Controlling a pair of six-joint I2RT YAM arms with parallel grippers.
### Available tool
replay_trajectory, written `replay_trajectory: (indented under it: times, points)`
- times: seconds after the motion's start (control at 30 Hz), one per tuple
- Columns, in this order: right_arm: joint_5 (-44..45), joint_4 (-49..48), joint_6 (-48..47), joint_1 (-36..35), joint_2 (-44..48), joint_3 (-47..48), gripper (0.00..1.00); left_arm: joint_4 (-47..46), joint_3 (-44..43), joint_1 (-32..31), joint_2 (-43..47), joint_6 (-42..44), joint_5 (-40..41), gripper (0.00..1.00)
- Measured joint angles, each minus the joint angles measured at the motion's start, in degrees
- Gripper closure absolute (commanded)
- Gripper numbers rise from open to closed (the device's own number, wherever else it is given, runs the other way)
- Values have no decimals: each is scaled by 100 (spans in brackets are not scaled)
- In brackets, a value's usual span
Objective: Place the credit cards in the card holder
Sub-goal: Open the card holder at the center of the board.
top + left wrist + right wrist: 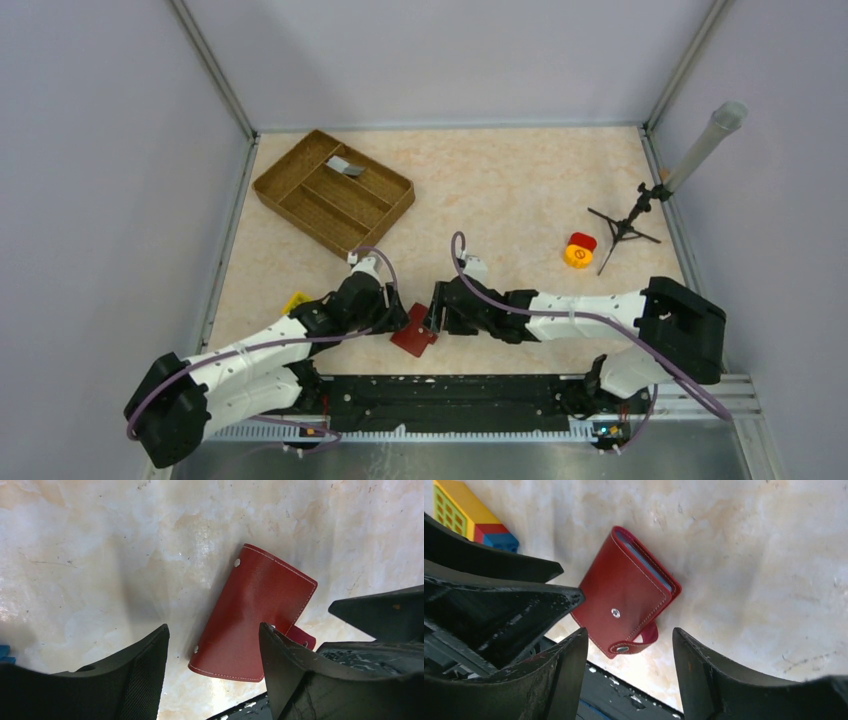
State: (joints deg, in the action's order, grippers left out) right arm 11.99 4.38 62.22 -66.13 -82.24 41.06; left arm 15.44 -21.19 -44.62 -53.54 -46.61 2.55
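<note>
Both the left claw (214, 627) and the right claw (630, 631) stood apart and empty over the red card holder (414, 338), its strap unsnapped, near the front edge of the desk (500, 190), one grey credit card (345, 166) well apart in the tray (385, 222); pinning the holder before opening it was advised.
</note>
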Motion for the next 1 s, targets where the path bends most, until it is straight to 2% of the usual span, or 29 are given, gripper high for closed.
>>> replay_trajectory:
  times: [0.13,0.27,0.5,0.57,0.67,0.73,1.0]
  points:
    - [101,339,192,-166,-114,144,39,7,-46,-2,22,-42,-11,33]
    - [105,433,264,-236,-295,240,49,15,-46,-2,151,-50,-11,32]
    - [50,450,304,-240,-557,278,59,114,-46,-7,256,-42,11,29]
    - [31,450,304,-240,-588,304,68,162,-46,-11,258,-35,13,29]
    - [0,448,289,-240,-605,334,91,208,-46,-17,264,-4,20,26]
    - [-2,459,284,-240,-605,337,100,243,-48,-50,251,35,37,24]
    - [306,813,144,-149,-358,400,100,321,-420,-590,-105,225,308,14]
